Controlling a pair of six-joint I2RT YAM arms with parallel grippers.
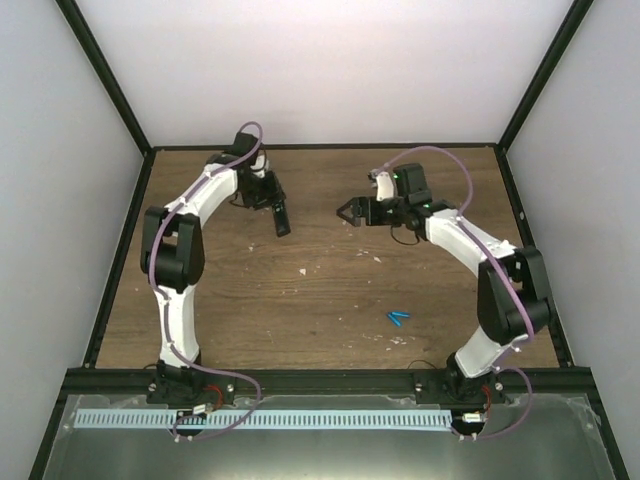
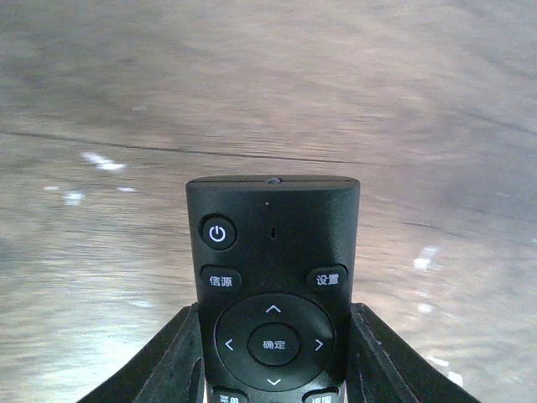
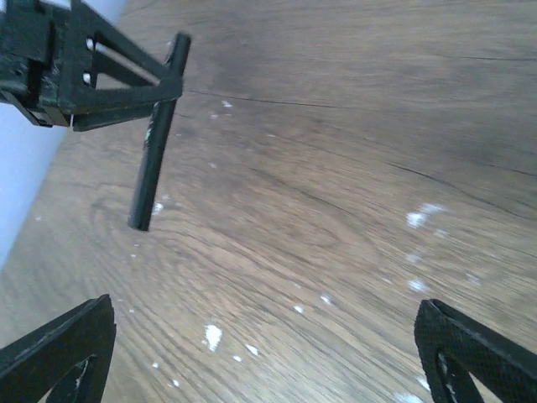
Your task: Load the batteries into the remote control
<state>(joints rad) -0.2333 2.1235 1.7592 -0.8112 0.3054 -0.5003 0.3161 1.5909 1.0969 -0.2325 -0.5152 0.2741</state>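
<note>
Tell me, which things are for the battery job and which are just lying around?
For the job: remote control, clamped in the left gripper; two blue batteries lying on the table; right gripper, open and empty.
Just lying about: small white flecks on the same table.

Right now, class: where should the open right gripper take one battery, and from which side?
From above, probably, closing across the round body. The batteries lie flat on the table, seemingly meeting in a V, so grip one towards its splayed end. The right gripper is open.
</note>
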